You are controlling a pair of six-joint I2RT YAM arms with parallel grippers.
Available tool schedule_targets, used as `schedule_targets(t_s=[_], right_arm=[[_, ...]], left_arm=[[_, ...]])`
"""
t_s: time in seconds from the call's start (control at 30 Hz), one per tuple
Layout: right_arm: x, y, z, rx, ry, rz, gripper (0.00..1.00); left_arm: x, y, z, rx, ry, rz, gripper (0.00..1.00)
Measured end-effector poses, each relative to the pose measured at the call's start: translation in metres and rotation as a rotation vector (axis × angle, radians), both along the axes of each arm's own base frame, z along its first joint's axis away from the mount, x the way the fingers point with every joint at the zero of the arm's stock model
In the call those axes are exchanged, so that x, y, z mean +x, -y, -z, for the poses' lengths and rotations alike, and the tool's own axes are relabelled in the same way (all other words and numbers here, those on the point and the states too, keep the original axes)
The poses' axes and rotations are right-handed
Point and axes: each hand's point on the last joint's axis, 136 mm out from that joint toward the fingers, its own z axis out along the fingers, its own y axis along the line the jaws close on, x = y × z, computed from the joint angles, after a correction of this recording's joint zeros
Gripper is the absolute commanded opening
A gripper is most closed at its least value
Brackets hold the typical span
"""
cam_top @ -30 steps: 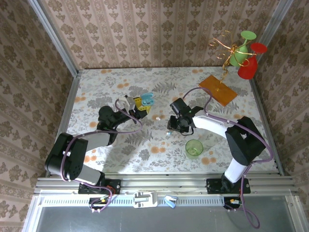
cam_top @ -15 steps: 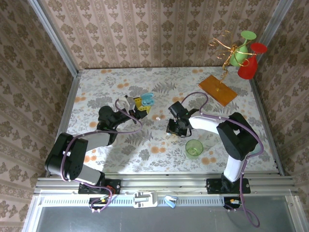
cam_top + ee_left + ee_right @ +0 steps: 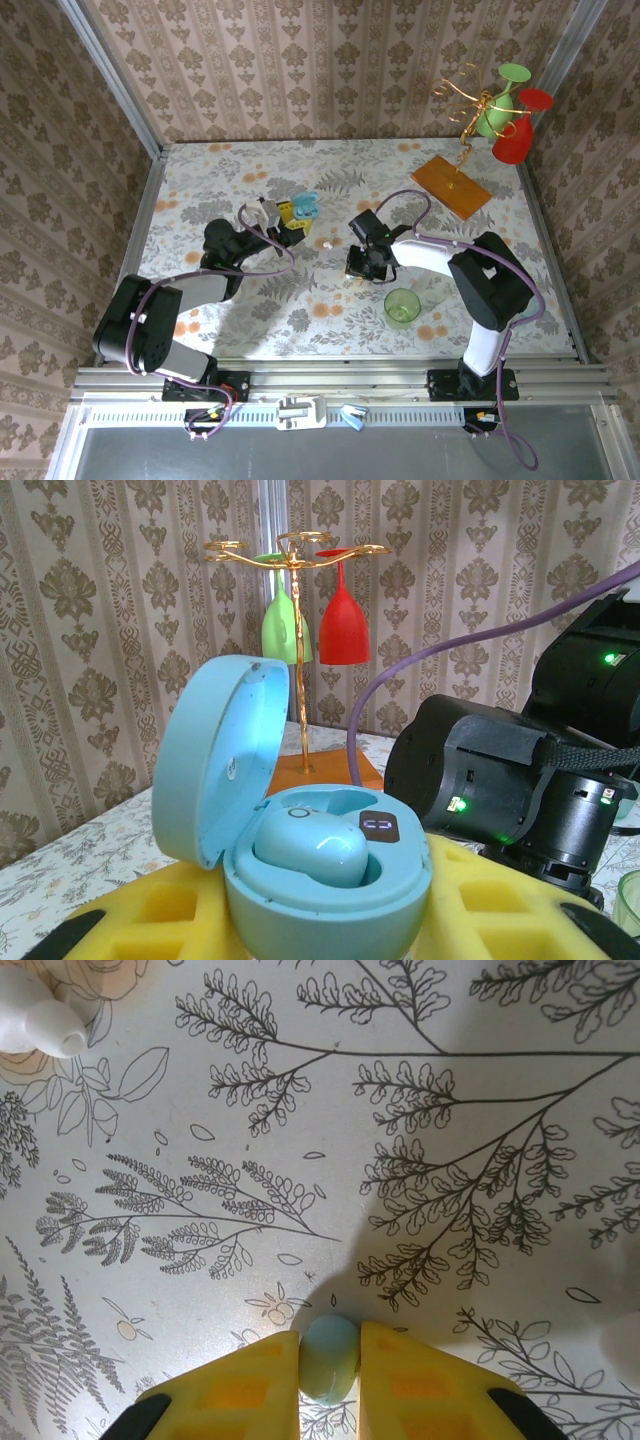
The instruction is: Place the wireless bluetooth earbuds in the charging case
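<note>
Right wrist view: our right tool [image 3: 330, 1345] pinches the pale blue earbud [image 3: 330, 1360]; the left tool [image 3: 292, 214] holds the open charging case [image 3: 320, 880] leftward.

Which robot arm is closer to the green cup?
Right. The right gripper, pinching a blue earbud, is close by the cup. The left gripper is far across the table, holding the blue case.

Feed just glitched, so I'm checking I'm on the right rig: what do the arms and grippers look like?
Left arm and right arm: white links, black joints, a loose purple cable along each. Left gripper and right gripper: yellow fingers with shallow rectangular recesses and black outer corners. Green lights glow on the right wrist's black housing.
</note>
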Motion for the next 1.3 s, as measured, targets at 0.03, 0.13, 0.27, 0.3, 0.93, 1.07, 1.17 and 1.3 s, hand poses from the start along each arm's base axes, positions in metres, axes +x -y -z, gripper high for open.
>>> schedule_targets(t_s=[0.03, 0.13, 0.27, 0.3, 0.93, 1.07, 1.17, 1.3], right_arm=[[0.0, 0.001, -0.002, -0.009, 0.01, -0.007, 0.16], [0.002, 0.007, -0.019, -0.031, 0.066, -0.038, 0.16], [0.01, 0.01, -0.068, -0.026, 0.228, -0.095, 0.16], [0.011, 0.01, -0.083, -0.024, 0.275, -0.113, 0.16], [0.001, -0.045, -0.269, -0.109, 0.876, -0.536, 0.16], [0.008, -0.052, -0.27, -0.16, 0.892, -0.594, 0.16], [0.009, -0.058, -0.263, -0.186, 0.881, -0.64, 0.16], [0.011, -0.063, -0.255, -0.213, 0.868, -0.683, 0.16]], left_arm=[[0.0, 0.0, 0.0, 0.0, 0.0, 0.0, 0.27], [0.0, -0.001, 0.0, 0.001, 0.0, 0.002, 0.27], [-0.001, 0.0, 0.001, 0.004, -0.003, 0.011, 0.26], [-0.001, 0.0, 0.002, 0.005, -0.004, 0.013, 0.26], [-0.009, 0.004, 0.006, 0.011, -0.032, 0.066, 0.26], [-0.011, 0.005, 0.006, 0.012, -0.036, 0.081, 0.26], [-0.014, 0.007, 0.007, 0.011, -0.044, 0.098, 0.26], [-0.017, 0.007, 0.007, 0.011, -0.051, 0.115, 0.26]])
